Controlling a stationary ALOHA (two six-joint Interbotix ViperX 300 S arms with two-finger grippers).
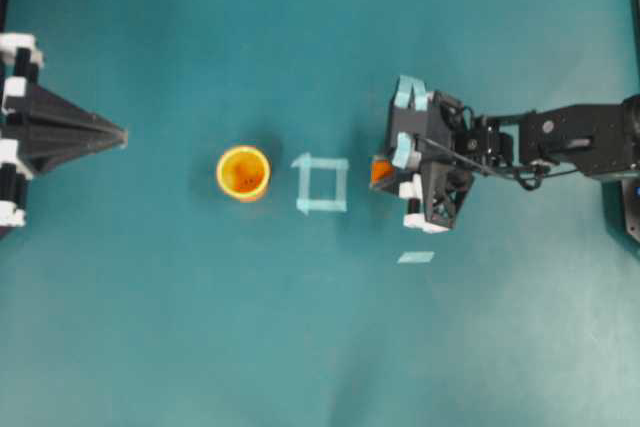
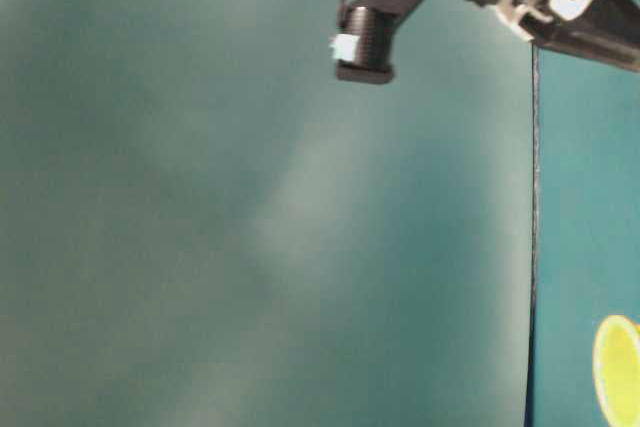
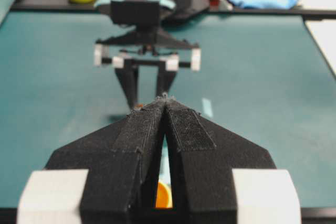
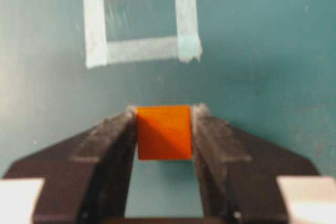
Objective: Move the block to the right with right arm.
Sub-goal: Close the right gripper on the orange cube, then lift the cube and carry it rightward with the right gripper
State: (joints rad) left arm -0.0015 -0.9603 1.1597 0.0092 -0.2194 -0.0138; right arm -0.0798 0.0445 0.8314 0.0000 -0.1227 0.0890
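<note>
step: grip block | block just right of tape square, on bench | right fingers touching both sides | left fingers together | tip: squeeze firm before dragging, keep cube square

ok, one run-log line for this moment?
right tool: shut on small orange cube | cube: outside pale tape square | left tool: shut, idle

A: What are you counting on the teal mat?
B: I'm seeing one orange block, one round orange-yellow cup, and one pale tape square.
A: Any loose tape?
B: One small strip is lying apart.
A: And arms?
B: Two are showing: the left gripper and the right gripper.
</note>
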